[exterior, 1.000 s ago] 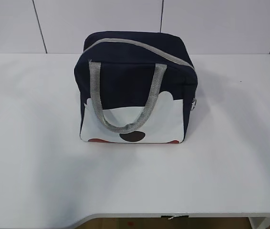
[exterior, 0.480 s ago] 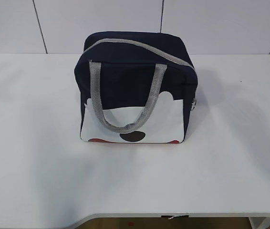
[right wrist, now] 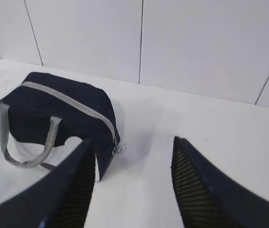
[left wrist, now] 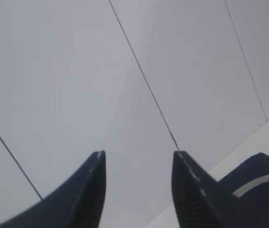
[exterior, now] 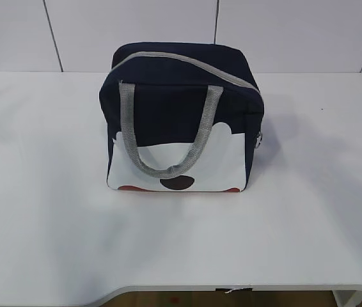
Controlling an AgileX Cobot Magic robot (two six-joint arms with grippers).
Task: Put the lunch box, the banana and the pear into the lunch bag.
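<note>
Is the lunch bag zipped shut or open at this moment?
Shut. The grey zipper runs closed across the top of the lunch bag, with no gap or lining showing, and its ring pull hangs at the end.

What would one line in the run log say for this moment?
lunch bag: zipped shut, upright on table | left gripper: open, empty | right gripper: open, empty | food: not visible

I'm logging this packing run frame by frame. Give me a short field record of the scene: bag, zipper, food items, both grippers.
lunch bag: upright on the white table, white panel facing the exterior camera
zipper: runs closed across the top; ring pull hangs at the bag's end
handle: grey, hanging against the front
lunch box, banana, pear: not visible in any view
left gripper: open, empty, raised toward the wall
right gripper: open, empty, off to the side of the bag
</note>
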